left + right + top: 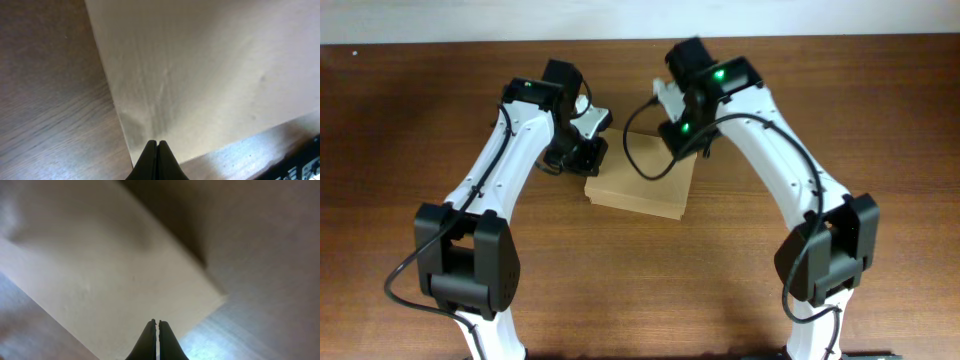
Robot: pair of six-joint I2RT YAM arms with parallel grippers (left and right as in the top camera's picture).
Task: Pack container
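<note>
Lying flat on the wooden table (410, 130) between the arms, lid down, the cardboard container (642, 185) looks light, stiff but dentable; its edges seem best to grip. Over its far side, the left gripper (157, 146) and right gripper (158, 325) are pinched closed, empty.

1. You have one container (640, 190), a plain tan cardboard box.
2. You have one bench (400, 130) of dark wood, and the container lies on it.
3. You have two arms in white and black: one left arm (510, 150) and one right arm (780, 165).
4. You have two end effectors, one for each arm: the left end effector (157, 145) and the right end effector (158, 324).
5. Each end effector shows you two black fingers, pressed together, so you count four fingers in total.
6. You can count two bright green lights (718, 73) on the right arm.
</note>
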